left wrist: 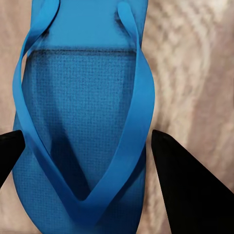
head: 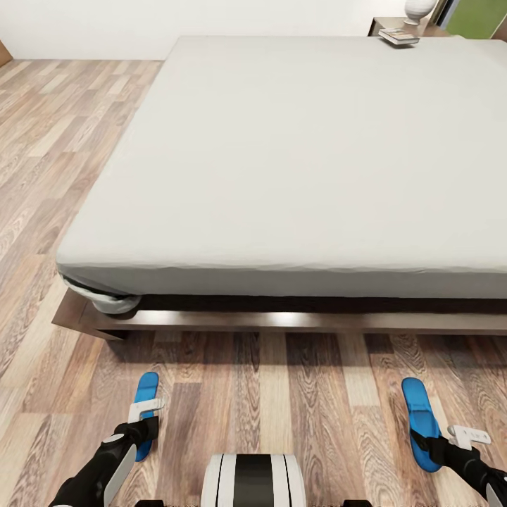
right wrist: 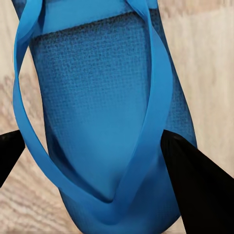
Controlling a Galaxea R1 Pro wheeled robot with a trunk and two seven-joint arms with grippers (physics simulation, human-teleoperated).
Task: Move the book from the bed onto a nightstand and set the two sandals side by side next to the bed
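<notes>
We see the bed [head: 303,155] filling the middle, with the book [head: 398,36] at its one-o'clock corner, its lettering too small to read. The two sandals lie well apart on the floor [head: 282,394]: left sandal [head: 146,401] at seven o'clock, right sandal [head: 420,422] at five. Our left tool [left wrist: 83,146] and right tool [right wrist: 92,151] each stand apart, straddling a sandal.

No lettering I can make out anywhere. The book [head: 398,36] up on the bed is too small to read, and the blue sandals [left wrist: 83,122] carry no mark.
</notes>
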